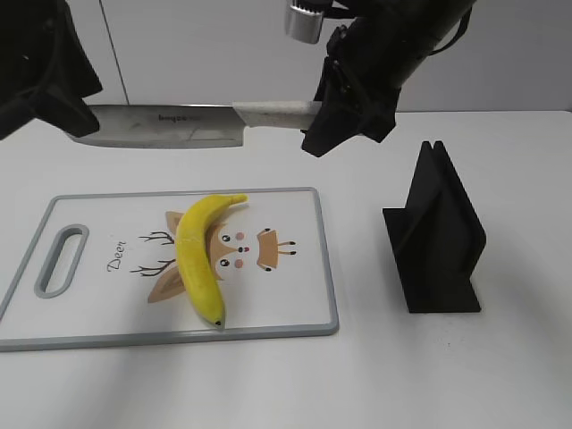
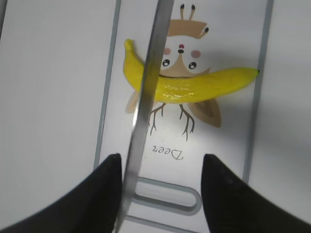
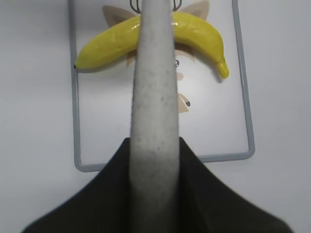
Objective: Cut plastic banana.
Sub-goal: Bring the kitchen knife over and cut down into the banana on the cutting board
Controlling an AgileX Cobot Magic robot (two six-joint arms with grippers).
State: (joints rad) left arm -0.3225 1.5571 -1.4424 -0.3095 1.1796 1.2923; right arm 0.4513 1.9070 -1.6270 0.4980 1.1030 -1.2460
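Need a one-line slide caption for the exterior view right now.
Right gripper holds knife level above the plastic banana on the cutting board.

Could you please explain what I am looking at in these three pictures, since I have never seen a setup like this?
This is a robot with two arms, each ending in a grasping tool. One picture comes from a camera facing the table; the other two come from cameras on the wrists, looking down past each tool.

On the white table lies a white cutting board with a grey rim and a deer drawing. A glossy yellow plastic banana rests on it, uncut. A black angled stand is to the right.

The right tool grips the speckled pale handle of a large steel kitchen knife, held level above the board. The left tool is open, its black fingers either side of the blade.
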